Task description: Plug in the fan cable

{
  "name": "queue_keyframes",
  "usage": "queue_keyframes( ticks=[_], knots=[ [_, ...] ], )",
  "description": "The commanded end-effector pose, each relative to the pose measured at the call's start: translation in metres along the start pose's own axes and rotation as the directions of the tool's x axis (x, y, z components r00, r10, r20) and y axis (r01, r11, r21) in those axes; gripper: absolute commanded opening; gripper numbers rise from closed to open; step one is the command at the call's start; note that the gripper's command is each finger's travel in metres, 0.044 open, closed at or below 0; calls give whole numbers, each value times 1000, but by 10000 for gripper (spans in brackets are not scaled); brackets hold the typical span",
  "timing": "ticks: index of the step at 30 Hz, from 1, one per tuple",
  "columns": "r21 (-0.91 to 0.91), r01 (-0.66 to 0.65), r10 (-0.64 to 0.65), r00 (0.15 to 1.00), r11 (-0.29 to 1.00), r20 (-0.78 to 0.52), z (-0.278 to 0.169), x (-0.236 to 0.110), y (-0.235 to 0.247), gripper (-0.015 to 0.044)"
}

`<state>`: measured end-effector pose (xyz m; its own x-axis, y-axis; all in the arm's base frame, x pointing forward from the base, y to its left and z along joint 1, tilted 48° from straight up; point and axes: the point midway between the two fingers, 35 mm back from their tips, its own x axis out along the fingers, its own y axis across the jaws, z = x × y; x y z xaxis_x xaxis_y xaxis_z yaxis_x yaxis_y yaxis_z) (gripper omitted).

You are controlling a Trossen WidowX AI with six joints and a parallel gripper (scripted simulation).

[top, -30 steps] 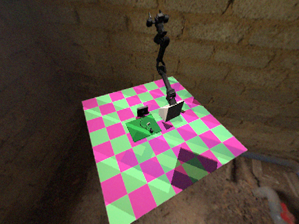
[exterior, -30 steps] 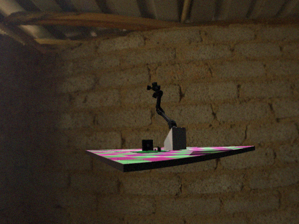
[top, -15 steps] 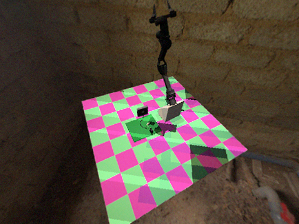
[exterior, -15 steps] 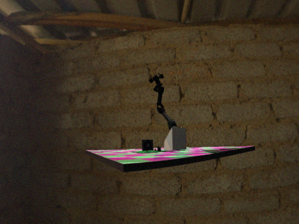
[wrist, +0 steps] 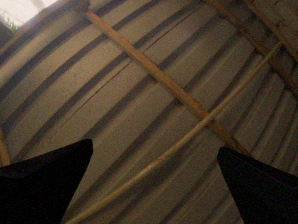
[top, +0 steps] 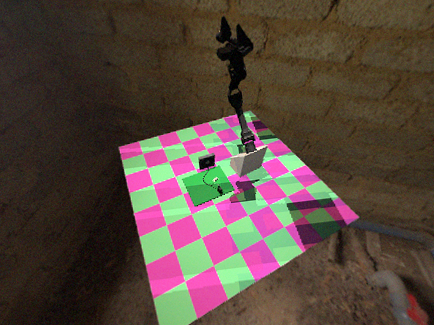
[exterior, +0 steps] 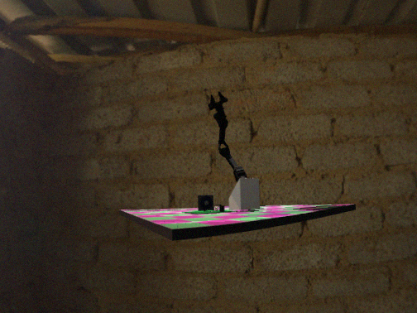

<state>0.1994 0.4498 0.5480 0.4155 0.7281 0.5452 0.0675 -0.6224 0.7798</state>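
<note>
My gripper is open and empty, its fingers pointing up, far above the board and touching nothing. The green board lies flat on the checkered table. The fan, a dark square, stands upright at the board's back edge. Its thin black cable curves over the board to a small black piece near the right edge. A small white piece sits beside it. Which is the plug or the header, and whether they are joined, is too small to tell.
The arm rises from a pale wedge-shaped block right of the board. The pink and green table bears them all. Brick walls stand around, and the wrist view shows only the corrugated roof and its beams.
</note>
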Motion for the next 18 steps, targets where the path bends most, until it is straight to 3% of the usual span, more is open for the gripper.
queue_keyframes(
  ticks=[1, 9, 18],
  knots=[
    [-236, 180, -148, 978, 955, 147, 54, -2, -55, 440],
    [-518, 518, -351, 851, 681, 390, 145, -30, -131, 440],
    [-610, 780, -508, 586, 140, 632, 245, -97, -198, 440]
  ],
)
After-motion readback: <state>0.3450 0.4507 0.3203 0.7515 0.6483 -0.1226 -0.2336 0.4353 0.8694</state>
